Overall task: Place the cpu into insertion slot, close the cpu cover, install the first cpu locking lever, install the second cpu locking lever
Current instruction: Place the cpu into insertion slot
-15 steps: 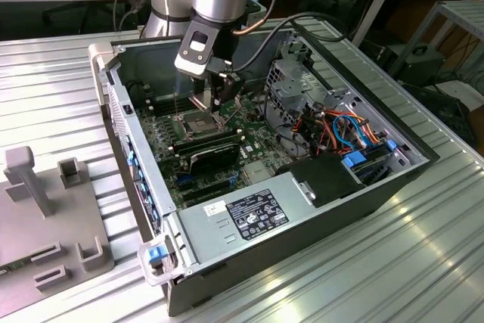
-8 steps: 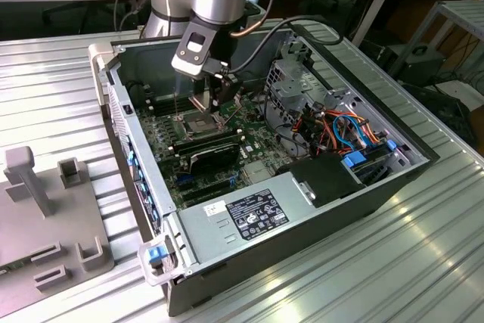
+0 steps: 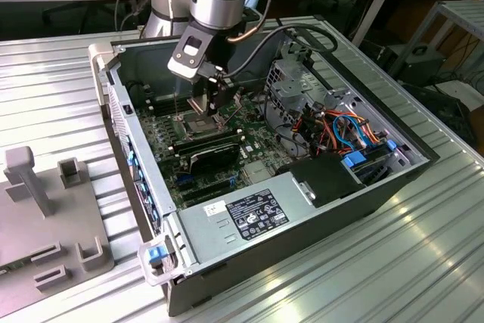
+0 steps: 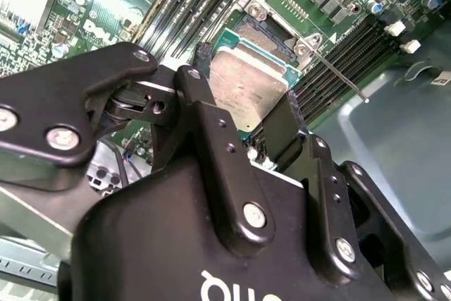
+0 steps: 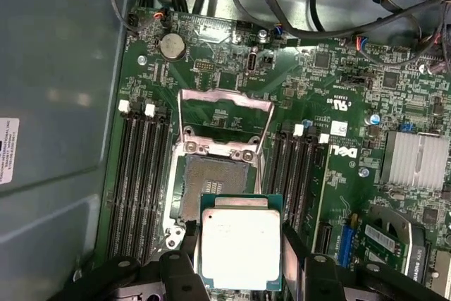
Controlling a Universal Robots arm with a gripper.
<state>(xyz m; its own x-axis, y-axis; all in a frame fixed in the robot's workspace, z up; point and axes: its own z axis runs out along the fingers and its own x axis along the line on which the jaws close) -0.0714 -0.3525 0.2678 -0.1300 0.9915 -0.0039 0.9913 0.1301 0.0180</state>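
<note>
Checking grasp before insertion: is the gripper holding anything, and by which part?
The gripper holds the cpu by two opposite edges, near the insertion slot.

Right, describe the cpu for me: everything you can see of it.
The cpu is a flat square chip with a dull silver-grey metal top and a thin green rim. The gripper holds it by two opposite edges, top face up. It hangs over one edge of the open insertion slot, not yet seated; the cpu cover stands raised beyond.
</note>
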